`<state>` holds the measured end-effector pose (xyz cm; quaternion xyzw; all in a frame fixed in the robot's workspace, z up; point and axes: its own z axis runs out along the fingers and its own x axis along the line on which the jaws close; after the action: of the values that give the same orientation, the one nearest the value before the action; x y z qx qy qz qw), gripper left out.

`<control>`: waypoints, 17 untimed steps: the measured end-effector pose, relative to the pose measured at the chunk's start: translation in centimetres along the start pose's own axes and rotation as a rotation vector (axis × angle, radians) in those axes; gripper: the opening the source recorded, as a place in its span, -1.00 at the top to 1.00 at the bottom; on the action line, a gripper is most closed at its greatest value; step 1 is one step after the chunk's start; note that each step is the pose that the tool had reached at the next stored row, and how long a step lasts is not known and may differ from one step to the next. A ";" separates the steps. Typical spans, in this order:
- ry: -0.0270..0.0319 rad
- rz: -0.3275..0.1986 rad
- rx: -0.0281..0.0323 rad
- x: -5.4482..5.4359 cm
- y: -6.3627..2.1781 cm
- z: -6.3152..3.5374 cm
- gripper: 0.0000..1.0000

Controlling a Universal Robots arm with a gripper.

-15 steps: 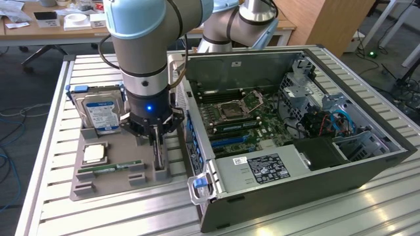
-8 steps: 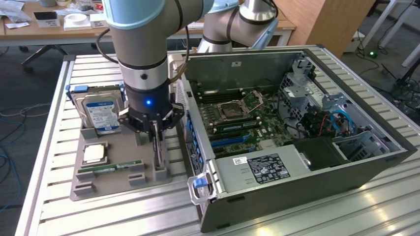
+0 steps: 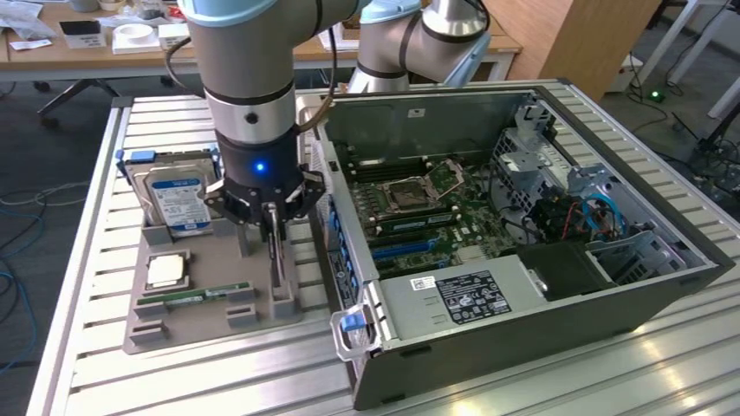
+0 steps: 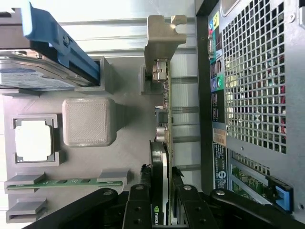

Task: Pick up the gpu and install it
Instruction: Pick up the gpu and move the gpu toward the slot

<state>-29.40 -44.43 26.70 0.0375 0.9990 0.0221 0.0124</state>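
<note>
On a slatted metal counter (image 3: 93,381), an open computer case (image 3: 555,334) lies on its side with its motherboard (image 3: 428,208) exposed, its perforated rear panel (image 4: 257,86) rising just beside a grey parts tray (image 3: 208,325). The tray's slots carry a silver hard drive (image 3: 179,204) in a blue carrier (image 4: 62,43), standing upright at the far end, a square processor chip (image 3: 168,270) in its own recess and a slim green memory stick (image 3: 194,296) standing on its long edge between two clips. The gpu (image 4: 164,119) stands on edge in the tray's slot along the side nearest the case, its beige bracket (image 4: 159,33) at the far end, with a narrow strip of bare counter between card and case. A grey block (image 4: 88,121) sits on the card's other side. The gripper (image 3: 272,227) hangs straight down over the card, jaws pinching the gpu from both faces.
</note>
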 end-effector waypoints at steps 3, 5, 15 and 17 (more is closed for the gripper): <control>0.0000 0.000 -0.0001 0.0 0.03 -0.70 0.47; 0.0000 0.000 -0.0001 0.0 0.06 -1.18 0.47; 0.0000 0.000 -0.0001 -0.1 0.19 -4.26 0.47; 0.0000 0.000 0.0000 -0.1 0.22 -4.88 0.47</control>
<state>-29.41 -44.44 31.59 0.0375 0.9990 0.0221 0.0124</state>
